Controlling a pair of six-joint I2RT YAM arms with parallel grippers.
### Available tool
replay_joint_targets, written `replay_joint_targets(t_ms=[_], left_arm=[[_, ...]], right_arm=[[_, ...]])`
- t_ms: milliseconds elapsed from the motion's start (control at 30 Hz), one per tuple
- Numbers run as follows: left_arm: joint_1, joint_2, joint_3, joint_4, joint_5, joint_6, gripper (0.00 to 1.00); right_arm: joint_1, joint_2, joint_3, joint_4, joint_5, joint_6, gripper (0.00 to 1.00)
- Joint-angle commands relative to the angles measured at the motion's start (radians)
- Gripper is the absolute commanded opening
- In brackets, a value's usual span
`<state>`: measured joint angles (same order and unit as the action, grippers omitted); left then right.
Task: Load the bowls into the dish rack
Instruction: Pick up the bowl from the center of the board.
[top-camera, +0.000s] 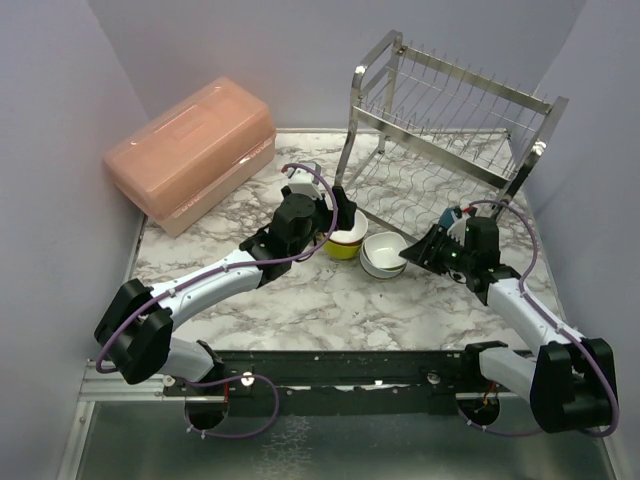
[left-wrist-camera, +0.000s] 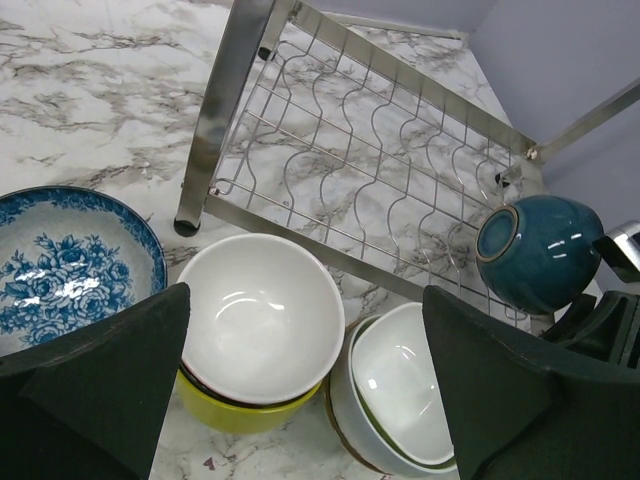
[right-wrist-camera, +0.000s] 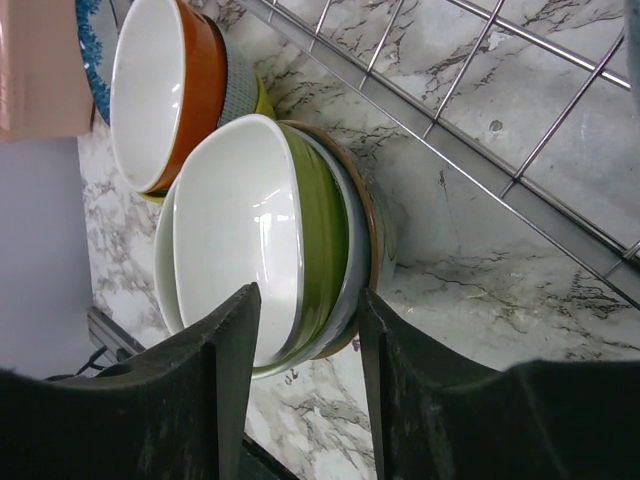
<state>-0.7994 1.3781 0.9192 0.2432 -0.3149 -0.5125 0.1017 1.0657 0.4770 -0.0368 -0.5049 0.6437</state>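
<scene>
Nested stack (right-wrist-camera: 230, 220) of glazed bowls, a white-lined green bowl (right-wrist-camera: 325, 250) innermost, sits on the marble table (right-wrist-camera: 480, 290) just in front of the rack (left-wrist-camera: 225, 100), outside its lower shelf. The right claw (right-wrist-camera: 308, 295) straddles the stack's near rim, one finger in the white hollow and one outside the wall. Its jaws are partly drawn in, and whether they touch cannot be told.

The bowls look rigid, smooth and slippery, breakable if dropped, and fairly weighty when nested. The rim is probably the only good hold, a pinch across the wall. A pinch spanning both walls would likely lift the whole stack, not one bowl.

Just left along the rack's front stands a second stack (left-wrist-camera: 260, 320), white over yellow. The left claw (left-wrist-camera: 305, 300) hangs above it, released wide, holding nothing. A teal bowl (left-wrist-camera: 540, 250) lies on its side at the shelf's front edge. A blue-patterned bowl (left-wrist-camera: 60, 260) rests left of the rack's leg.
</scene>
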Motion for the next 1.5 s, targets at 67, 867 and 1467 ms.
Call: replay_joint_targets(t_ms=[67,867,1467], left_arm=[[0.006,-0.026,-0.014,0.023,0.023,-0.005,0.99],[0.006,-0.039,-0.026,0.026,0.021,-0.003,0.99],[0.047,-0.057,-0.017,0.010,0.139,-0.067,0.99]], right_arm=[[0.002,0.045,0.000,0.060,-0.045,0.018,0.40],[0.002,-0.045,0.019,0.012,-0.031,0.029,0.00],[0.002,-0.165,-0.083,0.272,-0.095,0.208,0.01]])
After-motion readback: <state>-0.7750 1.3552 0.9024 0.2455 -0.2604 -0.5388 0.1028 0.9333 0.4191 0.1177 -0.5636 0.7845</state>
